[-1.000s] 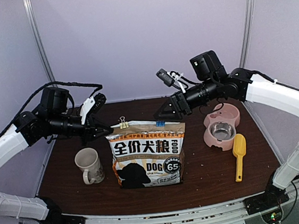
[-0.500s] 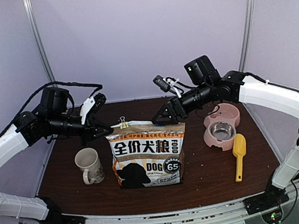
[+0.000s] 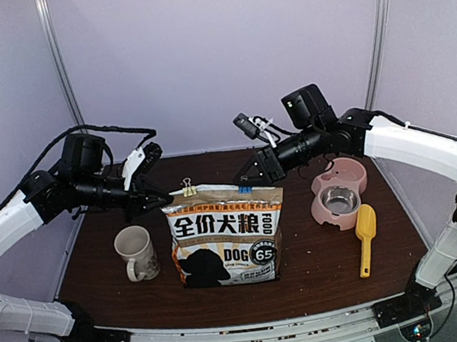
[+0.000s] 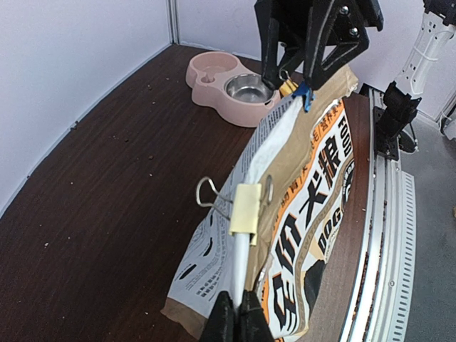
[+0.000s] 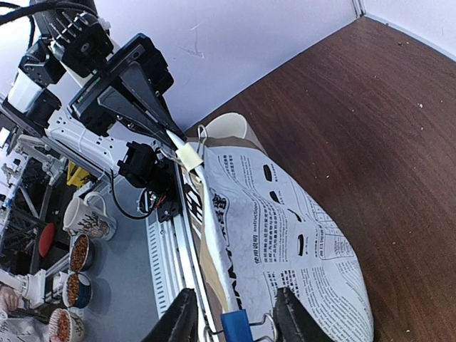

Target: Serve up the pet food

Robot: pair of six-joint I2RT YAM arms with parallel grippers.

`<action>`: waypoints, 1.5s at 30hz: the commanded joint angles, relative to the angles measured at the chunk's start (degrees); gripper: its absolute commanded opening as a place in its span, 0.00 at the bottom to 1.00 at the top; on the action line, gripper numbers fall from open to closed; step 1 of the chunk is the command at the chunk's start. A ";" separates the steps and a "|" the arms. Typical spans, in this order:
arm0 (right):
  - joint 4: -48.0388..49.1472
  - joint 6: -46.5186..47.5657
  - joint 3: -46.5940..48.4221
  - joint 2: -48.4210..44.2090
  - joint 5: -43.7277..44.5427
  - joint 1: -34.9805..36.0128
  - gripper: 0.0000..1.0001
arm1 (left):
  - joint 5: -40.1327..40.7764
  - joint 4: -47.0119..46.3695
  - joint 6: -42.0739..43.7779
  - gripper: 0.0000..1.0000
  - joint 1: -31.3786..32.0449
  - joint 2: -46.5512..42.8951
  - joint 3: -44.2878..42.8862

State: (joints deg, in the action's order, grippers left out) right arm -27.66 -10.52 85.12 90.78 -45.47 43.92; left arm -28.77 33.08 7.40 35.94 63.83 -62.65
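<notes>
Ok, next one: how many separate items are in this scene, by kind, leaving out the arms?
dog food bag: 1
binder clips: 2 (cream clip, blue clip)
mug: 1
pink double bowl: 1
yellow scoop: 1
Total: 6

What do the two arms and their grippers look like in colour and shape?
Both the left arm and the right arm have white shells with black joints. A black cable runs loose above the left arm. The left gripper and the right gripper are black, with thin pointed fingers.
</notes>
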 commanded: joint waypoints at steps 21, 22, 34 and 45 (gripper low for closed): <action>-2.03 -1.27 0.39 -10.04 15.05 -5.80 0.14 | 0.10 -2.84 0.16 0.00 -0.42 -0.96 0.37; -2.66 -1.22 -0.82 -11.19 16.78 -6.32 0.14 | 0.10 -2.84 0.12 0.00 -0.42 -1.01 0.38; 13.29 -14.25 -35.49 -25.44 24.72 -9.12 0.16 | -0.49 -2.80 0.16 0.00 -0.39 -0.90 0.31; 34.78 -25.96 -49.91 -16.04 26.61 -6.75 0.17 | -0.53 -2.84 0.00 0.00 -0.36 -1.06 0.42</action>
State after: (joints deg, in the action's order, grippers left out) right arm -3.60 -31.57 37.17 71.75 -20.78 36.42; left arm -28.82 33.01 7.38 35.94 63.61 -62.46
